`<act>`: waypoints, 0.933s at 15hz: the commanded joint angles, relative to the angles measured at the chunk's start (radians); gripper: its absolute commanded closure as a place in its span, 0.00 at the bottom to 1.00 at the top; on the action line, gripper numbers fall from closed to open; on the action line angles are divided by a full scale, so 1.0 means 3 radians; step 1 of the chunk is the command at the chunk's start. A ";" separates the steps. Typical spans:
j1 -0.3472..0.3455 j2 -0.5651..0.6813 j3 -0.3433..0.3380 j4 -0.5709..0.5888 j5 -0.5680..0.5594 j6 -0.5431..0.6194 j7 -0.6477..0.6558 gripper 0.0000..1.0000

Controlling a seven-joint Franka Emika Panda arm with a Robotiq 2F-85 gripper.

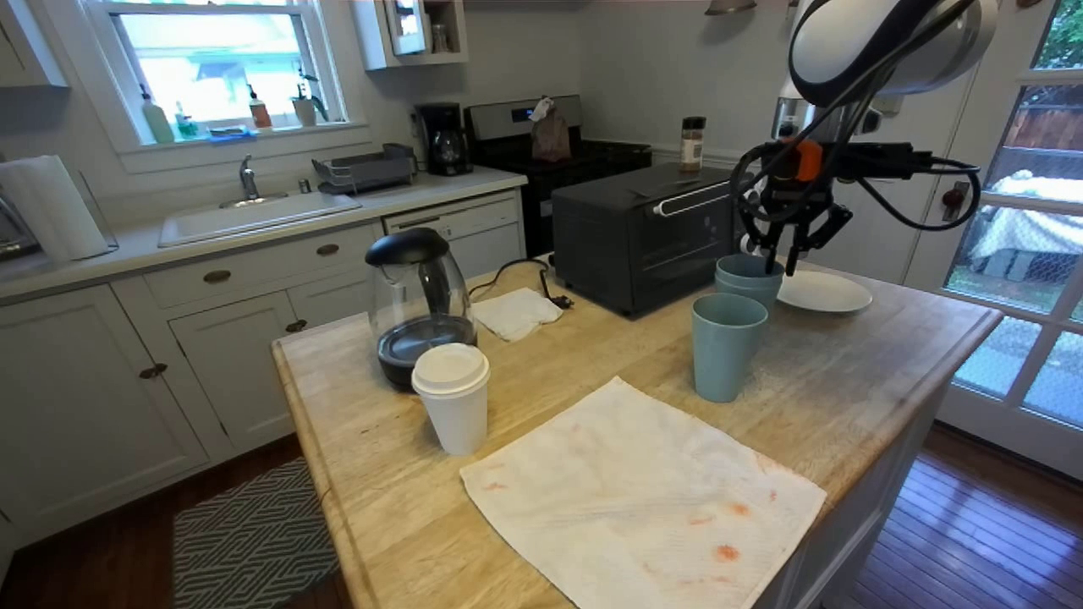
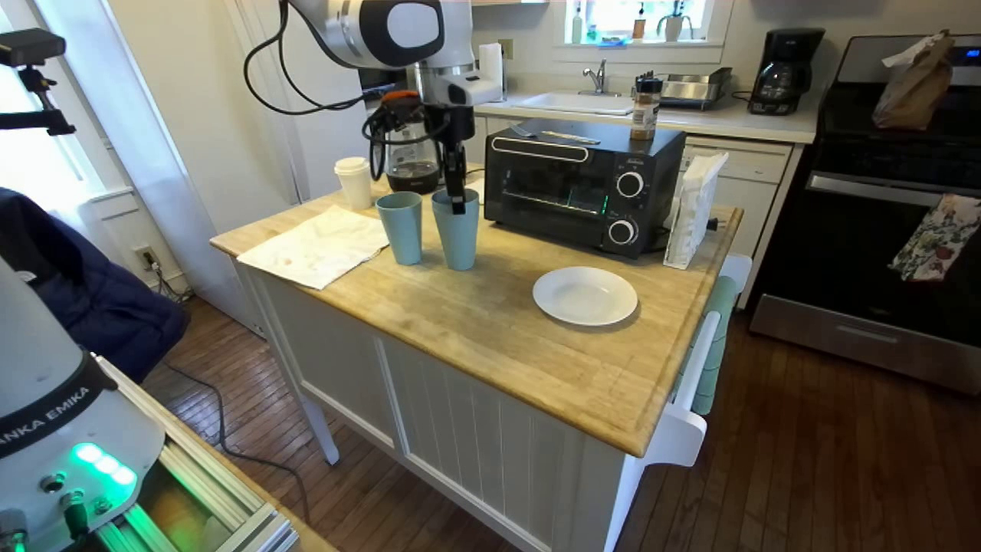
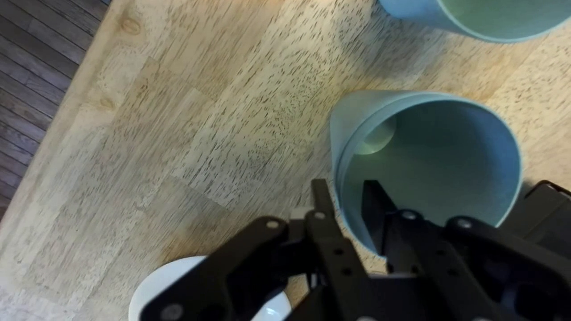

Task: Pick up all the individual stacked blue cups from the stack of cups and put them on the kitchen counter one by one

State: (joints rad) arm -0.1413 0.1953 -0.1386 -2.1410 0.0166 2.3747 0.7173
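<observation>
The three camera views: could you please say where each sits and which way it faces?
An exterior view: sits nearest the stained cloth, looks across the wooden counter toward the stove; arm and gripper show.
An exterior view: sits near the robot base, looks across the counter toward the sink; base, arm and gripper show.
Wrist view: on the arm, faces down over a blue cup; gripper fingers show.
Both exterior views share the toaster oven and white plate.
</observation>
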 commanded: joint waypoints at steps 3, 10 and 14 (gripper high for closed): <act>0.0029 0.0033 -0.0052 0.0079 0.0108 -0.0058 -0.0076 1.00; 0.0021 -0.0053 -0.0046 0.0052 0.0216 -0.0024 -0.0115 0.99; 0.0036 -0.0151 -0.0048 -0.0037 0.0303 0.0116 -0.0115 0.99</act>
State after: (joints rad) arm -0.1409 0.1892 -0.1439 -2.1303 0.0771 2.3822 0.6984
